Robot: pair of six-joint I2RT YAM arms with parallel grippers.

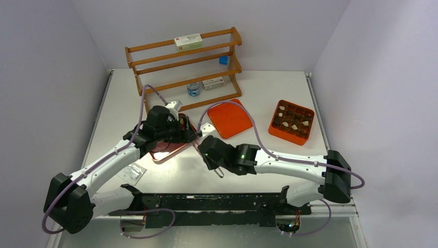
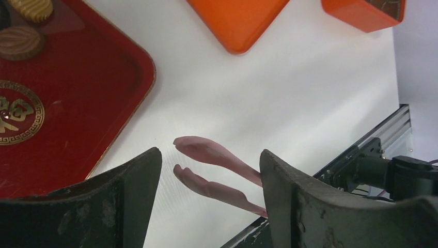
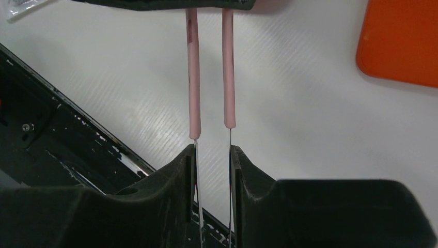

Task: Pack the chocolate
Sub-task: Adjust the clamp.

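My right gripper (image 3: pixel 213 150) is shut on the metal arms of the pink tongs (image 3: pixel 193 77). The tong tips are slightly apart and hold nothing. In the top view it (image 1: pixel 206 149) sits just right of the dark red tray (image 1: pixel 164 153). My left gripper (image 2: pixel 210 154) is open and empty, hovering over the tong tips (image 2: pixel 206 153) beside the tray's edge (image 2: pixel 129 62). At least three chocolates (image 2: pixel 20 42) lie on the tray. Several more chocolates (image 1: pixel 293 126), brown and cream-white, sit in the compartments of the orange box (image 1: pixel 289 135) at the right.
The orange lid (image 1: pixel 230 118) lies between the tray and the box, and shows in the right wrist view (image 3: pixel 403 41). A wooden rack (image 1: pixel 183 64) with small items stands at the back. A clear plastic bag (image 1: pixel 131 173) lies front left. The black rail (image 1: pixel 217 204) runs along the near edge.
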